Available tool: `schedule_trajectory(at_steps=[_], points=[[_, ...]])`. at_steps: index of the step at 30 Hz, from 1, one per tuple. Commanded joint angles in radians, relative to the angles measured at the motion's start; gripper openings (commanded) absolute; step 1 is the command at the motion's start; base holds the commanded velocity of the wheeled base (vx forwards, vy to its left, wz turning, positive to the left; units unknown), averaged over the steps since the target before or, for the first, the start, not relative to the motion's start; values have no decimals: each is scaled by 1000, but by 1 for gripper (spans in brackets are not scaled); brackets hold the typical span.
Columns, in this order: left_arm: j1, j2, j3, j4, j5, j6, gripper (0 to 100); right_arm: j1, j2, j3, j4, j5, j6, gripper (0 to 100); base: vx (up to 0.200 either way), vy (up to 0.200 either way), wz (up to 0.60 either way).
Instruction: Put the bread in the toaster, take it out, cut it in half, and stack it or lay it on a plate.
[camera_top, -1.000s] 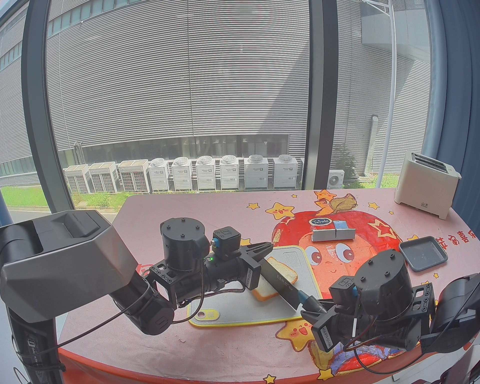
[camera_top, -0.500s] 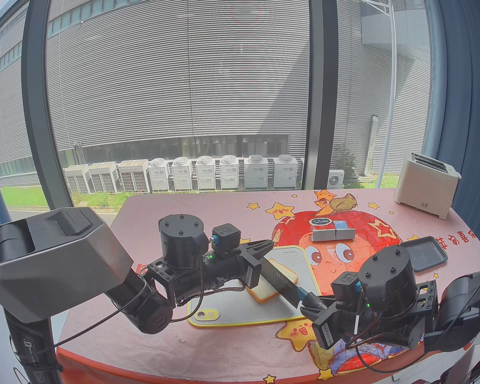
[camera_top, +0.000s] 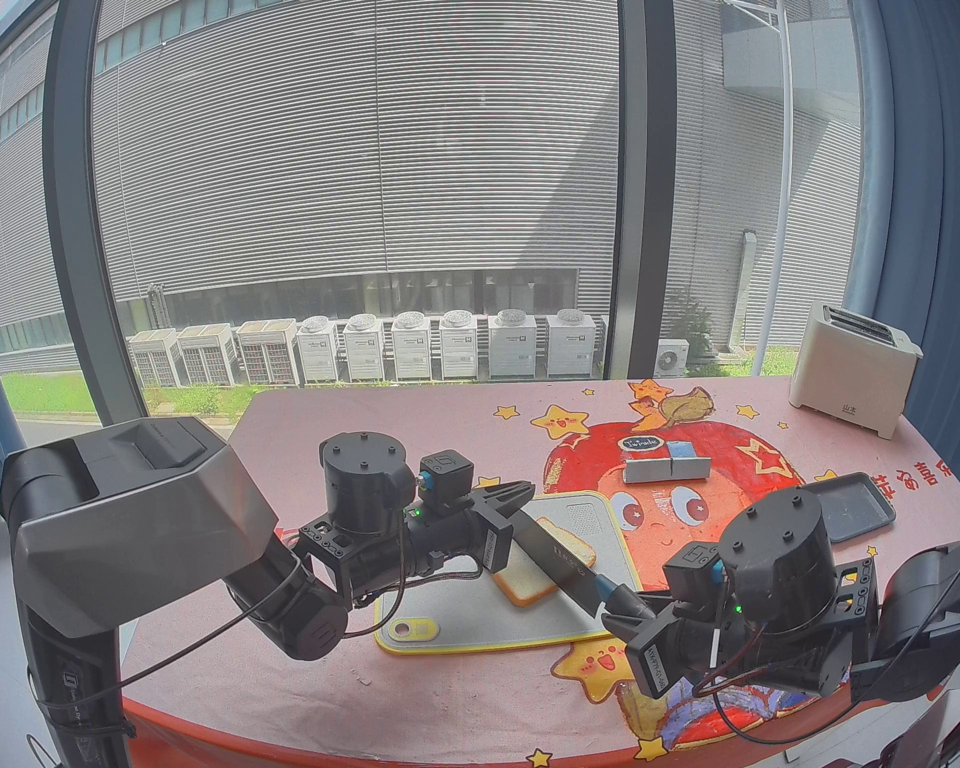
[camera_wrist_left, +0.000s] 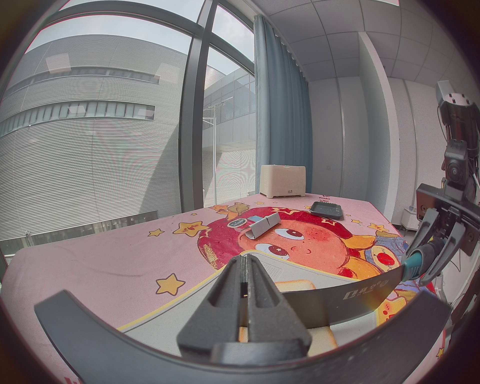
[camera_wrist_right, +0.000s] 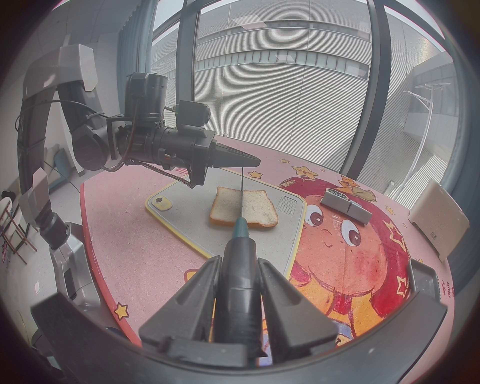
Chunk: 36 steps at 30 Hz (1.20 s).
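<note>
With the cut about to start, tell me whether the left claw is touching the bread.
Apart. The right wrist view shows bare board between the shut left claw and the bread below it.

Red characters (camera_top: 912, 478) run along the right edge of the tablecloth (camera_top: 420, 420) — too small from here to read. A dark oval label (camera_top: 640, 442) printed on the cloth has white lettering, also illegible. The toaster (camera_top: 853, 370) has a small mark low on its front. The knife (camera_wrist_left: 350, 300) bears pale lettering on its blade — blurred.
</note>
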Motion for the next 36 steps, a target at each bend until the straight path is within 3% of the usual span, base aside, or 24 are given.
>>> schedule_trajectory(at_steps=[1,7,36], points=[[-1,18,7,0,0,2,0,0,0,-4,-7,1,1,0,0,0,0],[-1,49,20,-7,0,14,0,0,2,-2,-12,1,1,0,0,0,0],[1,-11,-21,-1,0,12,0,0,55,5,-13,1,12,0,0,0,0]])
